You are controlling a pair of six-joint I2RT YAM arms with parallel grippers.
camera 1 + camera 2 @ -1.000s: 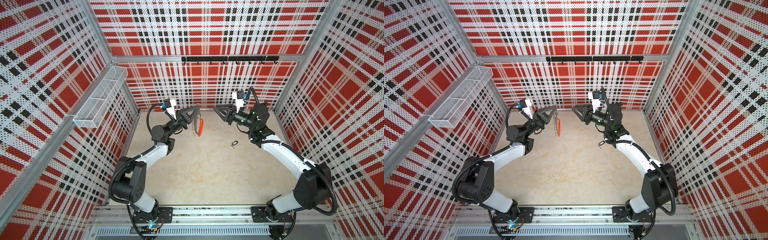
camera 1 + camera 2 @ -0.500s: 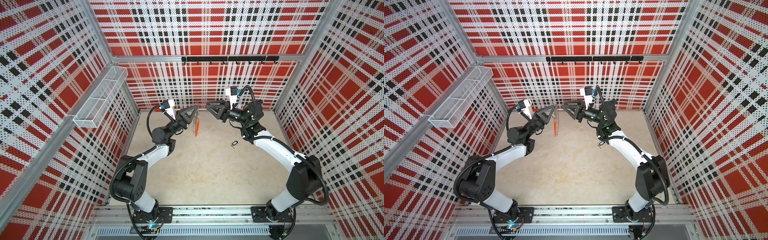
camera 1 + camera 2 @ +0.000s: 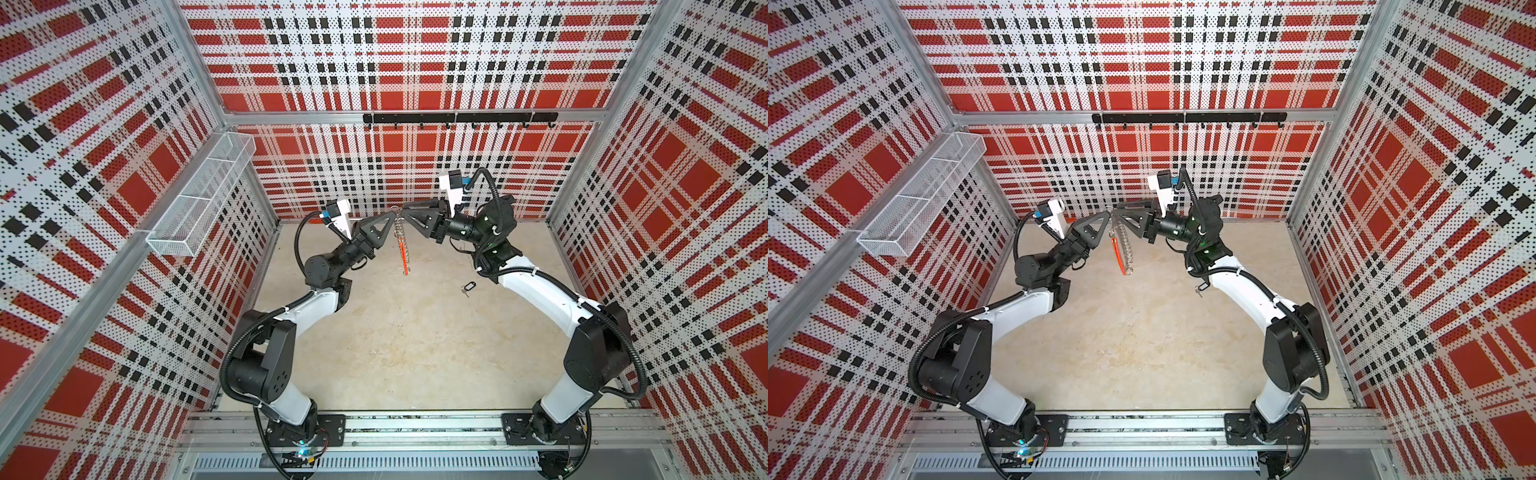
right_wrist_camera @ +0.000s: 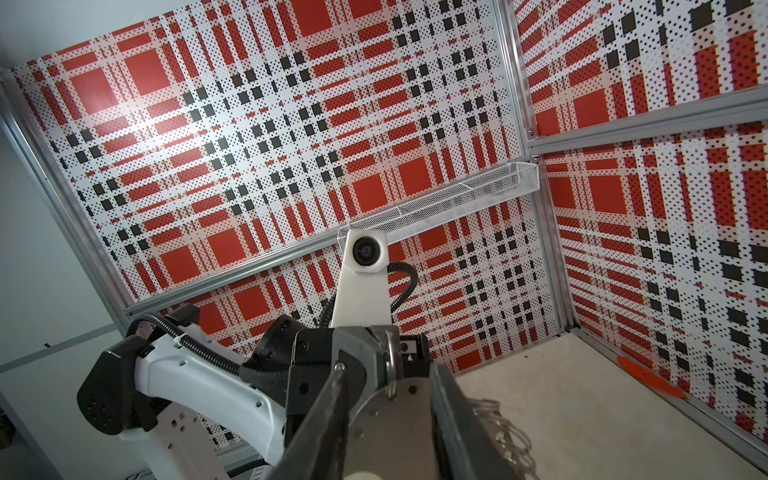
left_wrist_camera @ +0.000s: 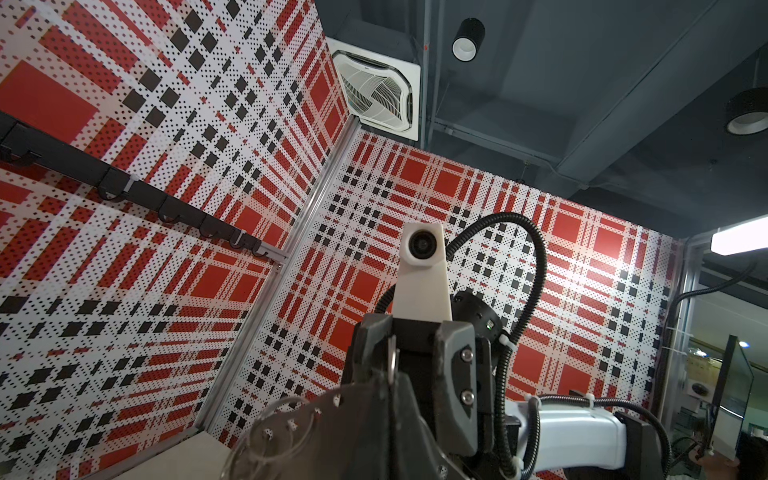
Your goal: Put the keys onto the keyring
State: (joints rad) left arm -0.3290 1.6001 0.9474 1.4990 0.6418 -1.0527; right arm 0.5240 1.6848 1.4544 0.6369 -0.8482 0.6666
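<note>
The keyring [image 3: 402, 245] hangs in the air at the back middle, edge-on, with its red-orange segment and a row of small split rings; it also shows in the other top view [image 3: 1122, 245]. My left gripper [image 3: 390, 216] is shut on its top, and one split ring [image 5: 392, 359] sticks out past the fingertips. My right gripper [image 3: 407, 211] is open and faces the left one tip to tip, with a finger on each side of the keyring's top [image 4: 390, 409]. The keys [image 3: 467, 288], a silver key with a black tag, lie on the table below the right arm.
A lone red-orange strip [image 4: 648, 376] lies on the table by a wall. A white wire basket [image 3: 199, 195] hangs on the left wall. A black hook rail [image 3: 457, 118] runs along the back wall.
My right gripper has moved left and up until it meets the left gripper at the keyring's top. The keyring has turned to hang edge-on. The keys have not moved.
</note>
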